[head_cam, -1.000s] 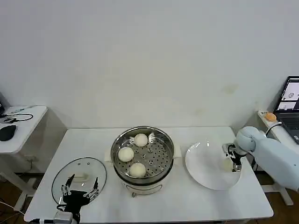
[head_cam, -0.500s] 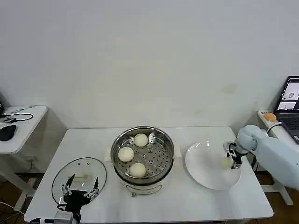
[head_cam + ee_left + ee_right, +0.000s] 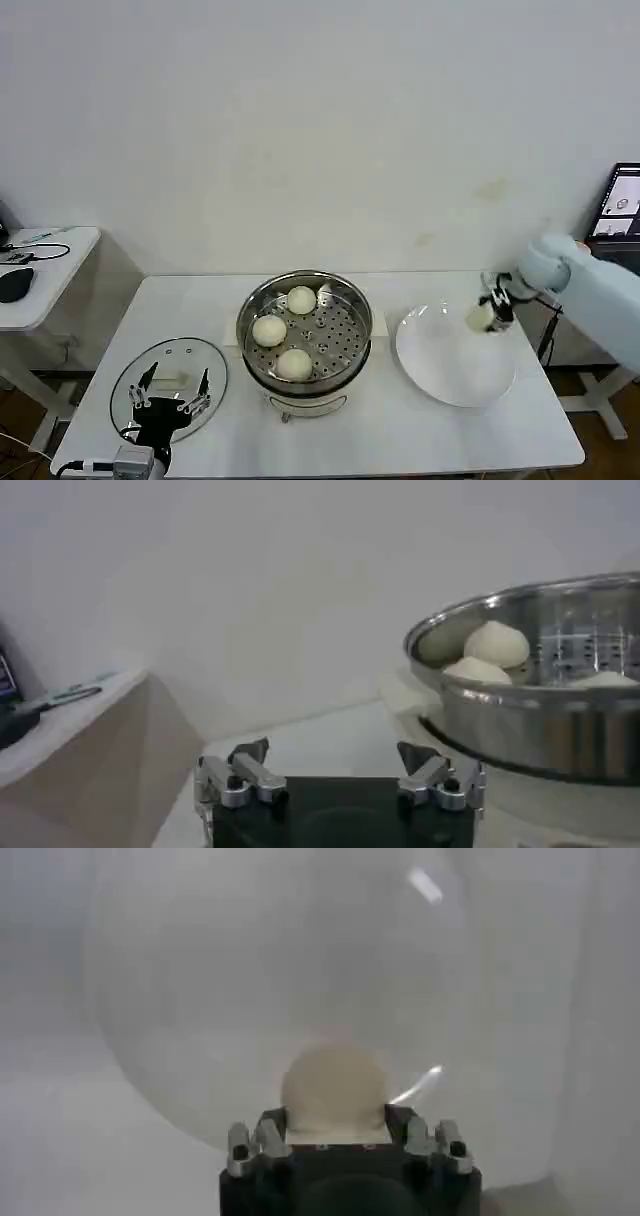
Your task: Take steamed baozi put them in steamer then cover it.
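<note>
Since a second ago we see the right pincer (image 3: 487,313) has risen from the plate's (image 3: 445,372) surface and now hangs above its far right rim, at about 2 o'clock on the plate, pinching one bun (image 3: 481,316) between its fingers. From the right wrist that bun (image 3: 334,1091) sits clamped between the two fingers with the white plate (image 3: 180,998) spread out beneath it.

We count three buns in the steamer (image 3: 256,305) at the middle of the tabletop (image 3: 500,435): one at 12 o'clock (image 3: 301,299), one at 9 o'clock (image 3: 269,330) and one at 6 o'clock (image 3: 294,364) on the perforated tray. The tray's 3 o'clock side is bare. Between the held bun and the steamer we see just the plate and open air.

Our left pincer (image 3: 168,393) hovers over the lid (image 3: 134,378) at the tabletop's near left corner, fingers spread, high above the cream handle (image 3: 172,379). From the left wrist the spread pincer (image 3: 338,770) has the steamer (image 3: 500,720) just beside it. A side desk (image 3: 62,250) with a mouse (image 3: 15,284) stands at far left.
</note>
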{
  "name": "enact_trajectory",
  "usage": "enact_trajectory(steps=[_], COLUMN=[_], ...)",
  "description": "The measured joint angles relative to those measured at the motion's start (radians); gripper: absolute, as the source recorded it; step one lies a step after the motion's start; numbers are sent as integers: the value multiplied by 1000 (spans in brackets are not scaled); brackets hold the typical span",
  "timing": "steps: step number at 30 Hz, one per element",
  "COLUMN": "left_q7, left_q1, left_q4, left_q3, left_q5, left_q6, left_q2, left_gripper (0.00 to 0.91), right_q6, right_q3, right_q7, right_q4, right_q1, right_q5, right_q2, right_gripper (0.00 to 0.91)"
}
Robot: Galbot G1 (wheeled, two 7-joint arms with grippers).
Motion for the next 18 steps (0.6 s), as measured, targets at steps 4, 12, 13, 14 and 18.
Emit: enact_trajectory(steps=[4, 12, 13, 14, 18], left_q7=[2, 3, 4, 4, 4], left_q1=[-5, -18, -18, -19, -19], left_q4=[-7, -32, -36, -40, -49], left_q3=[4, -3, -5, -8, -17], left_q5=[0, 4, 4, 4, 5], left_q6=[0, 5, 6, 6, 6], left_q2=[7, -7, -8, -9, -7], left_gripper=[907, 907, 907, 907, 907], right_q6=[-64, -180, -194, -207, -249], right_q3=[-86, -184, -194, -202, -231], right_q7=[17, 73, 82, 88, 115], right_q4=[77, 192, 199, 207, 220], right_q1=[140, 312, 325, 336, 361], right_q5=[150, 403, 431, 454, 529], right_q2=[15, 97, 110, 122, 178], right_gripper=[655, 665, 655, 655, 655])
